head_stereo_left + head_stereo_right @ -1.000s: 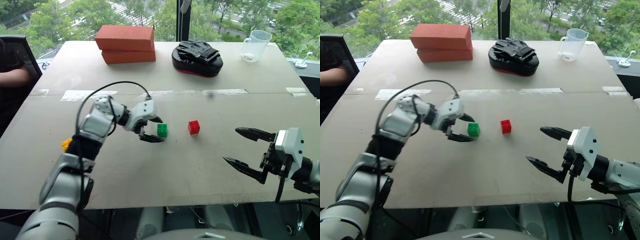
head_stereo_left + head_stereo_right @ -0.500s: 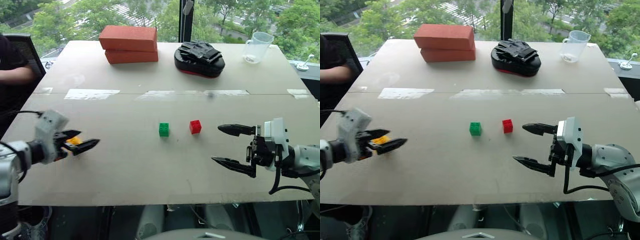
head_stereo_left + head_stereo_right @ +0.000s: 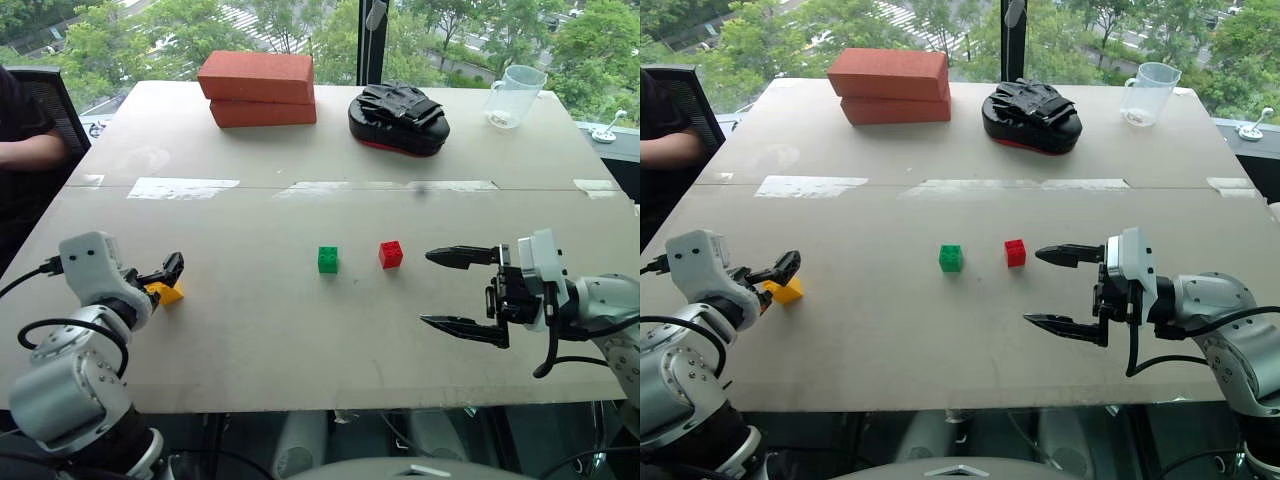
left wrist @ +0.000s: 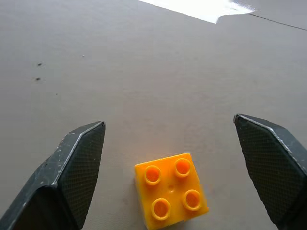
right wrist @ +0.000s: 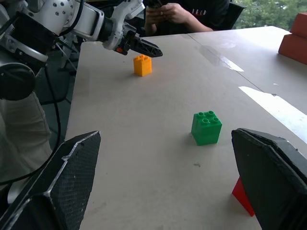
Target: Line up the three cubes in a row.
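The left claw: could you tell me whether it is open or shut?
Open. The left claw has its two fingers spread either side of the yellow cube, touching neither face.

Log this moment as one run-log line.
left gripper: open, straddling yellow studded plastic cube | right gripper: open, empty | green cube, red cube: side by side

We are seeing the left end effector (image 3: 168, 272) swinging away from the green cube (image 3: 327, 259), out to the tabletop's left side, where it is now sitting open around the yellow cube (image 4: 170, 190) without touching it. The right end effector (image 3: 465, 292), open too, is edging leftward, closing in on the red cube (image 3: 391, 254).
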`<state>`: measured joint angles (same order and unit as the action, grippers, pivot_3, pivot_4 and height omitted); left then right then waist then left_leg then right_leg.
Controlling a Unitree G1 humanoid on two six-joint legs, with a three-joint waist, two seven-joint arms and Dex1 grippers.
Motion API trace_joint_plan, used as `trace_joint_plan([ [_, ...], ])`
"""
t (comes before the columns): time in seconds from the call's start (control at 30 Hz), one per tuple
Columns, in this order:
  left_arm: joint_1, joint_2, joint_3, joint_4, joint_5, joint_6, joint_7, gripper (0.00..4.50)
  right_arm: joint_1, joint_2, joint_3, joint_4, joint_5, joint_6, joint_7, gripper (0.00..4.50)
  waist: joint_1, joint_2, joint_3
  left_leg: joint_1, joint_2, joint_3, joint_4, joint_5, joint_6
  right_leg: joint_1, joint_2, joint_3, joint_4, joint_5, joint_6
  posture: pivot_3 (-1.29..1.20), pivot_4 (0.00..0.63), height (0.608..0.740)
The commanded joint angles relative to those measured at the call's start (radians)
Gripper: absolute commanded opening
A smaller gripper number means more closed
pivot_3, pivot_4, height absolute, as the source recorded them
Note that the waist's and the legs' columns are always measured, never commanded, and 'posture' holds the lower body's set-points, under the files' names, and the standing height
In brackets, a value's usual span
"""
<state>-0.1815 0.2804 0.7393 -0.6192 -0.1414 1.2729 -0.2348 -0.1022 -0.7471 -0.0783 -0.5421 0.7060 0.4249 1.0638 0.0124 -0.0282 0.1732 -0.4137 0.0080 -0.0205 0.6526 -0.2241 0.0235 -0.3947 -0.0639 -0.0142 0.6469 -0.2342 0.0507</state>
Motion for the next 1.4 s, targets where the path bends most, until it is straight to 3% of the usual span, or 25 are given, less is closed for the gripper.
trace_joint_plan([
  [0.03, 0.023, -0.032, -0.016, -0.049, 0.04, -0.087, 0.086, 4.39, -0.017, -0.015, -0.025, -0.013, 0.011, -0.013, 0.013, 4.5, 0.002, 0.0, 0.0, 0.0, 0.0, 0.0, 0.0, 0.0, 0.0, 0.0, 0.0, 0.0, 0.0, 0.0, 0.0, 0.0, 0.15, 0.74],
  [0.5, 0.101, -0.18, -0.116, -0.099, -0.013, -0.244, 0.162, 4.39, 0.004, -0.036, -0.046, -0.037, 0.026, 0.002, 0.0, 4.5, 0.003, -0.001, -0.001, 0.0, 0.0, 0.001, 0.0, 0.0, 0.0, 0.0, -0.001, 0.0, 0.0, -0.001, -0.002, 0.0, 0.15, 0.74],
  [0.9, 0.156, -0.206, -0.182, -0.054, 0.006, -0.338, 0.256, 4.39, 0.001, -0.046, -0.047, -0.039, 0.034, 0.012, -0.007, 4.5, 0.004, -0.001, -0.001, 0.0, -0.001, 0.001, 0.001, 0.0, 0.0, 0.0, -0.001, 0.0, 0.0, -0.001, -0.002, 0.0, 0.15, 0.74],
  [1.07, 0.169, -0.198, -0.194, -0.036, 0.004, -0.38, 0.264, 2.35, 0.003, -0.047, -0.051, -0.042, 0.04, 0.012, -0.006, 4.5, 0.003, -0.001, -0.001, 0.0, -0.001, 0.001, 0.0, 0.0, 0.0, 0.0, 0.0, 0.0, -0.001, -0.001, -0.002, 0.0, 0.15, 0.74],
  [1.13, 0.172, -0.196, -0.198, -0.036, 0.003, -0.384, 0.27, 1.32, 0.004, -0.045, -0.054, -0.046, 0.046, 0.012, -0.009, 4.5, 0.004, -0.001, -0.001, 0.0, -0.001, 0.001, 0.0, 0.0, 0.0, 0.0, 0.0, 0.0, -0.001, -0.002, -0.003, 0.0, 0.15, 0.74],
  [1.23, 0.174, -0.179, -0.21, -0.039, -0.012, -0.38, 0.251, 1.28, 0.01, -0.045, -0.057, -0.055, 0.051, 0.011, -0.013, 4.5, 0.004, -0.001, -0.001, 0.0, -0.001, 0.001, 0.0, 0.0, 0.0, 0.0, 0.0, 0.0, -0.001, -0.002, -0.003, 0.0, 0.15, 0.74],
  [1.3, 0.147, -0.136, -0.22, -0.014, -0.106, -0.387, 0.133, 1.28, 0.016, -0.042, -0.062, -0.067, 0.062, 0.013, -0.019, 4.5, 0.004, -0.001, -0.001, 0.0, -0.001, 0.001, 0.0, 0.0, 0.0, 0.0, 0.0, 0.0, -0.001, -0.002, -0.003, 0.0, 0.15, 0.74],
  [1.4, 0.108, 0.037, -0.299, 0.063, -0.218, -0.427, -0.147, 1.28, 0.028, -0.041, -0.069, -0.086, 0.077, 0.016, -0.03, 4.5, 0.007, -0.001, -0.001, -0.001, -0.001, 0.0, 0.001, 0.0, 0.0, 0.0, 0.0, -0.002, -0.001, -0.002, -0.004, 0.0, 0.15, 0.74],
])
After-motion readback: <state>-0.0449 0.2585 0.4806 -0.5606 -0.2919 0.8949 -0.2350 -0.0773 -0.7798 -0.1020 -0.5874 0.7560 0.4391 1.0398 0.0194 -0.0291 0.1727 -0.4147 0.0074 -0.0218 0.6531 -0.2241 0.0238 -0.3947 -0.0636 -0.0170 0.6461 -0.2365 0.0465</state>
